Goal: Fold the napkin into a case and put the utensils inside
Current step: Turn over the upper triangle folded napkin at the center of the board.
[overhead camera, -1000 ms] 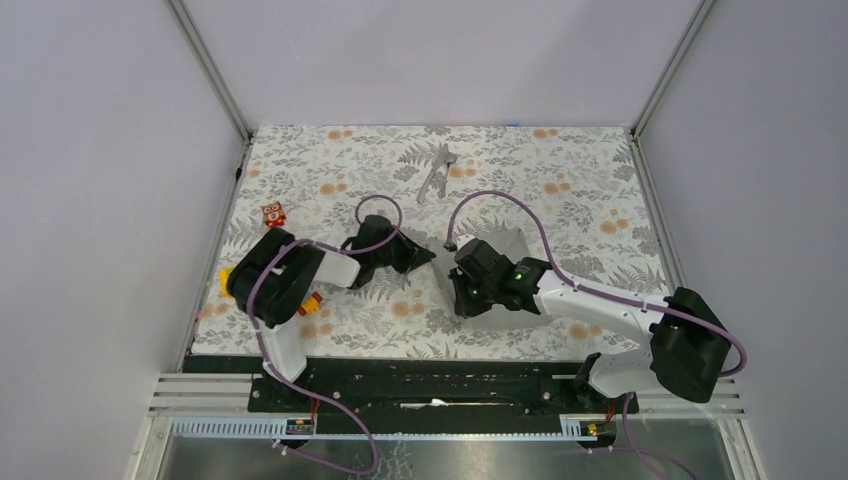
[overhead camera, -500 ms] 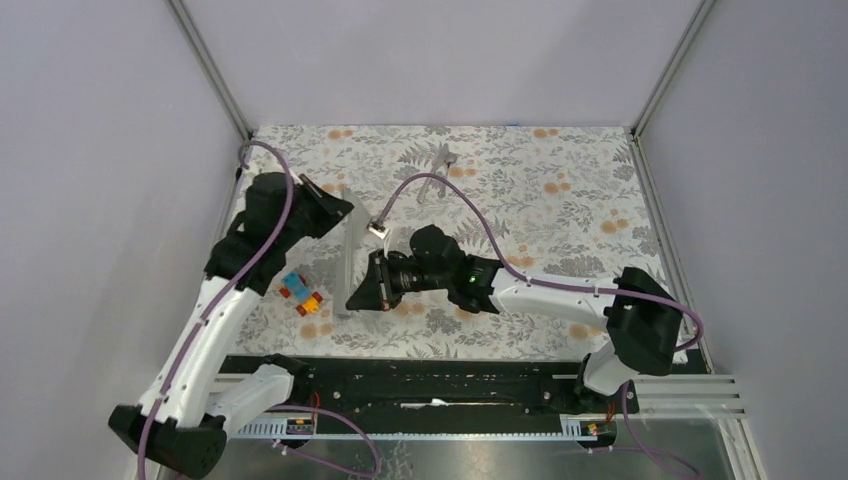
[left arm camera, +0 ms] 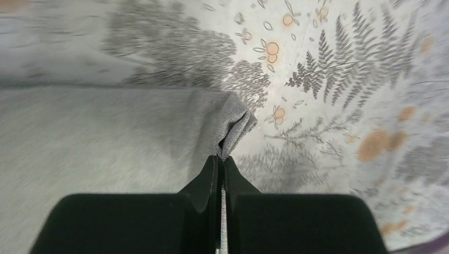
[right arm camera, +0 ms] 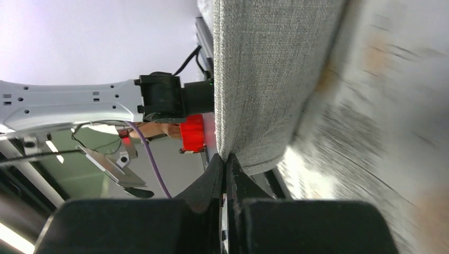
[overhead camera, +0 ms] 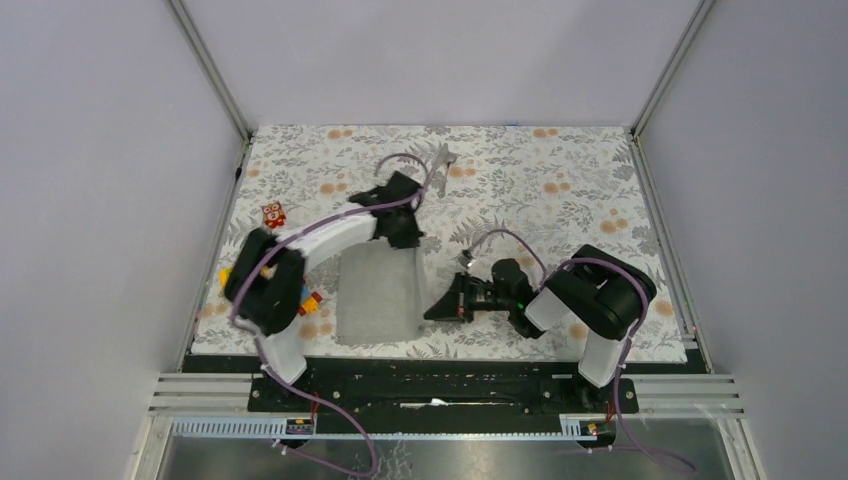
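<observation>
**Both grippers pinching the right side of the napkin (overhead camera: 378, 295)**
The left gripper (left arm camera: 221, 159), jaws pressed together, clamps the napkin's far right corner, where two layers of cloth show. The right gripper (right arm camera: 225, 161), likewise closed, clamps the near right corner. The napkin lies on the floral tablecloth (overhead camera: 560, 190) near the front edge. The utensils (overhead camera: 437, 170) rest toward the far edge, well apart from it.

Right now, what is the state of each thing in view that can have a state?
napkin: folded, spread on the tablecloth, right edge pinched at both ends.
left gripper: shut on the napkin's far corner.
right gripper: shut on the napkin's near corner.
utensils: lying at the far side, not inside the napkin.
</observation>
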Robot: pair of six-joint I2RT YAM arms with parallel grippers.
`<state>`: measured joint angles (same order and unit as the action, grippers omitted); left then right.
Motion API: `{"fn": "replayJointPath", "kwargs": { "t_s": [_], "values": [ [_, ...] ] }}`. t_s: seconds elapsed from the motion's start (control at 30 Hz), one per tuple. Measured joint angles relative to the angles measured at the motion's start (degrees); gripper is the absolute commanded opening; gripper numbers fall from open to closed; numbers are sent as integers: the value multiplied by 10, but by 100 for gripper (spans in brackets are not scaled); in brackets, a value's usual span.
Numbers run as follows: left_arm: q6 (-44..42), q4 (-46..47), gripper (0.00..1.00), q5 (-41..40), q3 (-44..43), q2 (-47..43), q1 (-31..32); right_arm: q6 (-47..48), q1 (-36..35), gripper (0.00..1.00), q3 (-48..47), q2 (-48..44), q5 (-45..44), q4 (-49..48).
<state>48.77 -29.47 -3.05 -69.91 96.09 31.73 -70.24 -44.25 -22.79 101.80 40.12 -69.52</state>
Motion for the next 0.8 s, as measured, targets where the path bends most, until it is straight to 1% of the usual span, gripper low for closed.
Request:
{"fn": "replayJointPath", "kwargs": {
  "t_s": [0.1,0.2,0.23,0.27,0.3,0.33,0.4,0.5,0.53,0.57,0.63,0.67,0.73,0.8],
  "values": [
    [-4,8,0,0,-64,119,44,-19,48,0,55,29,23,-47],
    [-7,10,0,-1,-119,179,76,-23,95,1,97,33,42,-62],
    [-8,10,3,0,-133,192,83,-21,105,4,106,32,44,-59],
    [-8,10,9,2,-149,202,92,-16,113,8,113,27,44,-49],
    [-9,13,22,5,-157,209,97,-10,118,16,118,19,43,-34],
    [-11,14,34,7,-164,214,102,-1,124,23,121,4,43,-5],
    [-17,25,51,10,-175,223,107,20,129,38,122,-34,46,58],
    [-29,55,65,18,-189,229,100,88,129,58,112,-116,44,229],
    [-35,59,68,23,-191,227,98,119,129,63,97,-149,33,309],
    [-38,66,69,31,-191,223,96,148,129,67,80,-178,18,378],
    [-46,70,71,52,-182,205,92,207,129,68,31,-232,-22,513],
    [-50,70,71,64,-168,188,92,232,130,67,8,-252,-38,561],
    [-56,66,71,80,-136,144,92,280,135,65,-28,-274,-56,632],
    [-60,62,65,96,-88,83,97,308,138,60,-41,-274,-62,667]
  ]
}}
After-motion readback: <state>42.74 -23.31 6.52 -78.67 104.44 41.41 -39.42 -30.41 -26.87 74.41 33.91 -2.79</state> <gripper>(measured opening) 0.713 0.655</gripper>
